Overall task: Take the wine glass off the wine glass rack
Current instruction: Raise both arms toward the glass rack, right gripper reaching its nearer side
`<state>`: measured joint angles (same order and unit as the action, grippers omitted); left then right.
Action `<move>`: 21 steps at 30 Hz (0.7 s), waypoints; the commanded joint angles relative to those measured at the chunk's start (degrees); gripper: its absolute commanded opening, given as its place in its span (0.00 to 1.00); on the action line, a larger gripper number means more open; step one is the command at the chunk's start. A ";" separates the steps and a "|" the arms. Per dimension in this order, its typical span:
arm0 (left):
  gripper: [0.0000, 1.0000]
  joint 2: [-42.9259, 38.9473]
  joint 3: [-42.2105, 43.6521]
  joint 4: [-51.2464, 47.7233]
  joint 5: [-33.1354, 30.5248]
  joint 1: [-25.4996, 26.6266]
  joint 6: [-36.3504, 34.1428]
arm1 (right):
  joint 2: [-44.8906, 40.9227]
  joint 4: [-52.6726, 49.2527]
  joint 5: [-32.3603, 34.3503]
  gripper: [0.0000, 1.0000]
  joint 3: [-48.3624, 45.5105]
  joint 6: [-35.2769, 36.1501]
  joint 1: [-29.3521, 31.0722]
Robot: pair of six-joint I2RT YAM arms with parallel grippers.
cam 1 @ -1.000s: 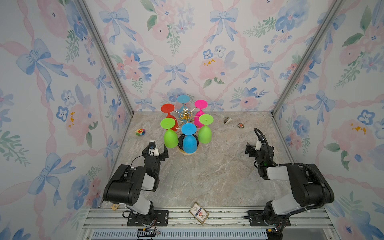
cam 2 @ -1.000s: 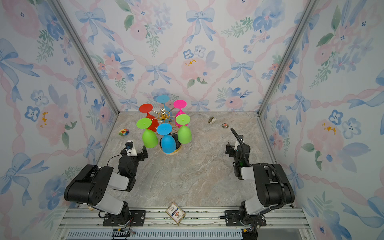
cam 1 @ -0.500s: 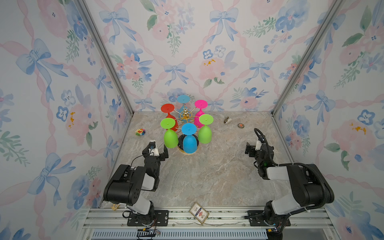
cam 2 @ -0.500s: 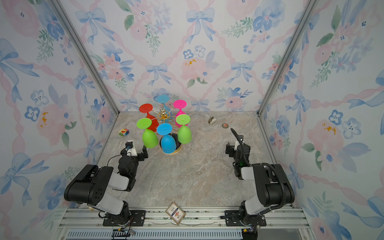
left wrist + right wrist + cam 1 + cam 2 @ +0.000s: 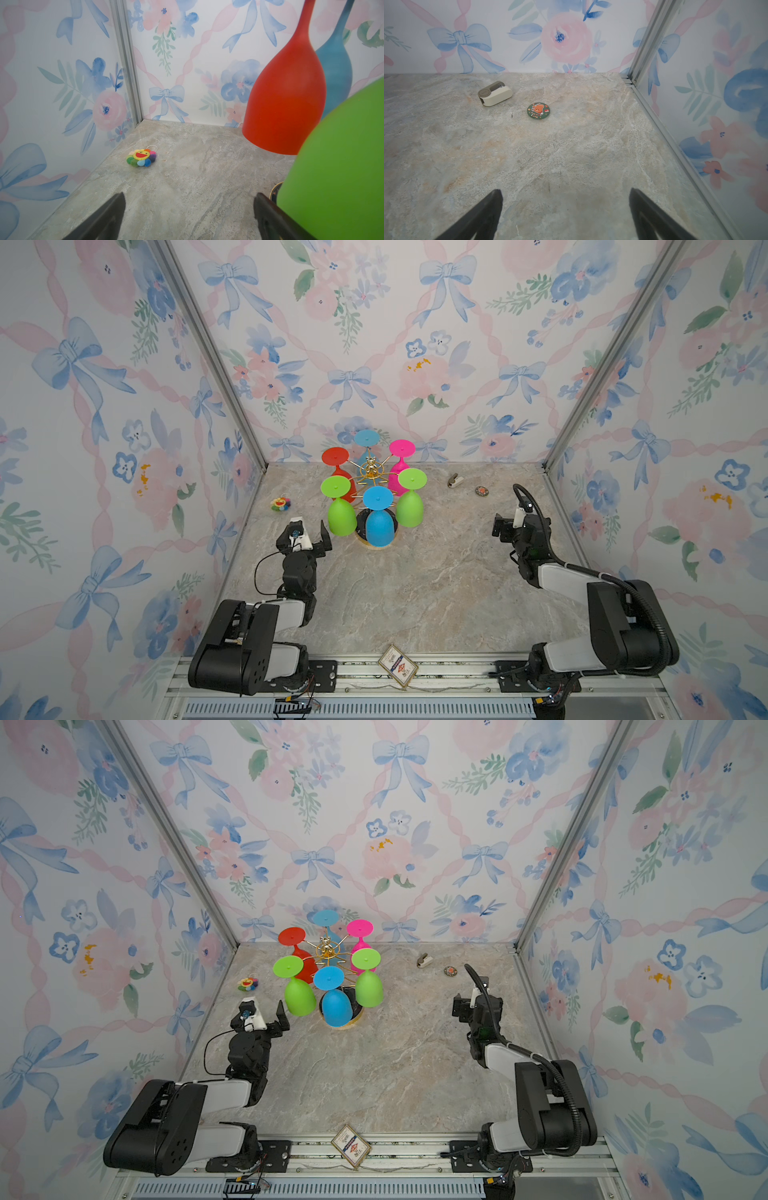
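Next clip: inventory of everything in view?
gold wire wine glass rack: 1, gold, back centre
green wine glasses: 2, green, hung upside down, rack front left and right
blue wine glass: 1, blue, rack front centre
red wine glass: 1, red, rack back left
teal wine glass: 1, teal, rack back centre
pink wine glass: 1, pink, rack back right
rainbow flower plush toy: 1, multicolour, left of rack
beige-and-grey small gadget: 1, back right
round green badge: 1, green, beside gadget
printed card: 1, white, front rail
left end effector: 1, black, open, beside left green glass
right end effector: 1, black, open, right side
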<state>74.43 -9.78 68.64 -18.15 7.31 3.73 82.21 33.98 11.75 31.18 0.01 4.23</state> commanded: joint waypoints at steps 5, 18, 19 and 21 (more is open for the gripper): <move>0.98 -6.70 -0.42 -13.36 -4.72 0.51 2.10 | -3.41 -10.55 5.65 0.97 2.55 -1.69 2.34; 0.98 -14.50 -15.05 -40.81 -7.59 1.13 11.81 | -13.45 -38.45 1.39 1.00 16.04 -14.14 4.30; 0.98 -14.66 -16.70 -43.20 -7.09 1.13 12.55 | -14.27 -40.01 -0.08 1.00 16.94 -14.87 4.30; 0.98 -15.21 -19.42 -46.94 -6.60 1.13 13.63 | -15.42 -43.53 -2.24 1.00 19.12 -16.14 4.36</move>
<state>60.40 -25.56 31.09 -25.50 8.23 13.89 68.47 -0.32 13.37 47.53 -12.08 8.01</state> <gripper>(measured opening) 0.979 0.993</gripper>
